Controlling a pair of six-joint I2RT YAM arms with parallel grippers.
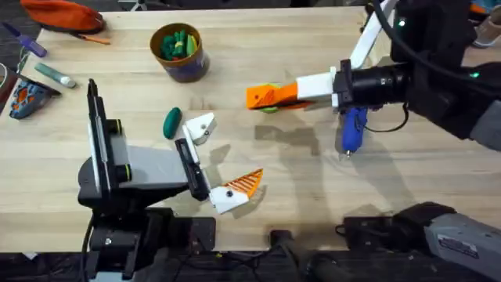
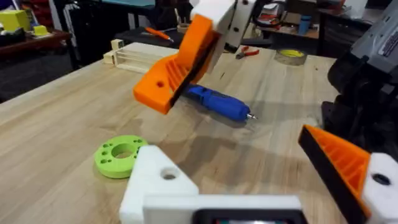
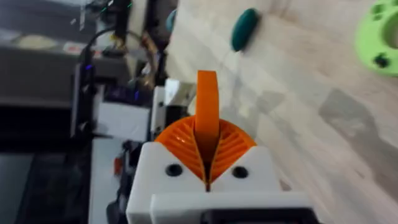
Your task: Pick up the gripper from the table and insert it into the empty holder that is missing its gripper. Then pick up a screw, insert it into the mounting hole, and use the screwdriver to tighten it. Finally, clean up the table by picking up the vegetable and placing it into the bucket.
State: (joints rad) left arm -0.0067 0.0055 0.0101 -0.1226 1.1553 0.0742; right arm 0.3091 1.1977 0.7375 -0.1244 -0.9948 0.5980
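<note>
Right gripper (image 1: 262, 95), closed on the orange gripper (image 3: 207, 118), sits well apart from the left arm's empty holder (image 1: 200, 127), tip pointing toward it.

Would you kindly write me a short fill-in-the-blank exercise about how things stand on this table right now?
1. The right gripper is shut on the gripper, a small wedge coloured ___.
2. The screwdriver lying under the right arm is coloured ___.
3. The dark green oval lying beside the left gripper is the ___.
Missing words: orange; blue; vegetable.
</note>
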